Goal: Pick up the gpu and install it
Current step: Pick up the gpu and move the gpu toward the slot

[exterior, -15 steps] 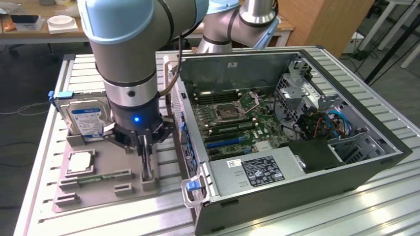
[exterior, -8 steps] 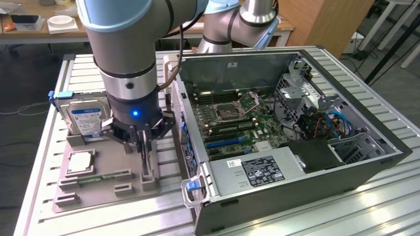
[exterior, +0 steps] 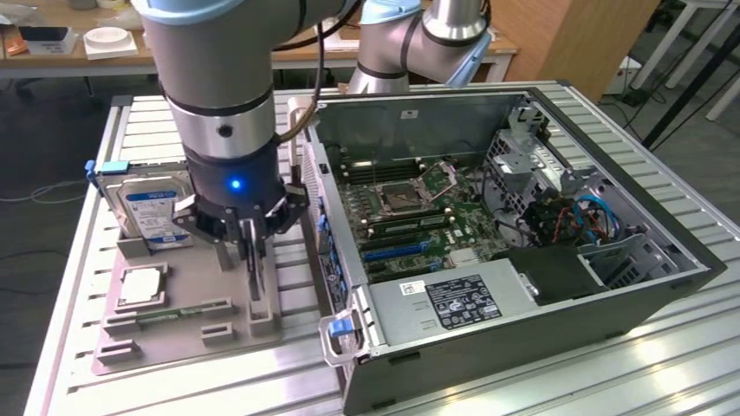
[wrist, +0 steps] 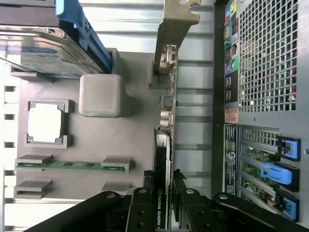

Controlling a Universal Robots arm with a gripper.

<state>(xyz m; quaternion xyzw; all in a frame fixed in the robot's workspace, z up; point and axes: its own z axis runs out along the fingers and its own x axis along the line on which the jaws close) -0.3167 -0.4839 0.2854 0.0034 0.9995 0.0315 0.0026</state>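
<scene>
Subject: the gpu [wrist: 161, 154], a thin, flat, dark circuit card with a narrow metal bracket at one end. It hangs upright just above its slot in the grey moulded plastic fixture tray [wrist: 125, 140], just beside the rear wall of the open black computer case [exterior: 486, 355].

The black two-fingered pincer [wrist: 164, 198] straddles the card at the end away from the bracket. Its pads lie against both faces, so it is judged clenched on the gpu. The card appears already raised out of its slot.

In the tray are a boxy hard drive with a blue-white label [exterior: 151, 212], a square silver processor [wrist: 46, 123] and a narrow green memory stick [wrist: 67, 165] — all apart from the card. Tray and case sit on the slatted aluminium bench [exterior: 601, 381].

Assessment of the step in hand:
- The grip sits off-centre, so the bracket end may sag.
- The lift should run straight up, with no twist.
- The card must be kept upright — the case wall is close.
</scene>
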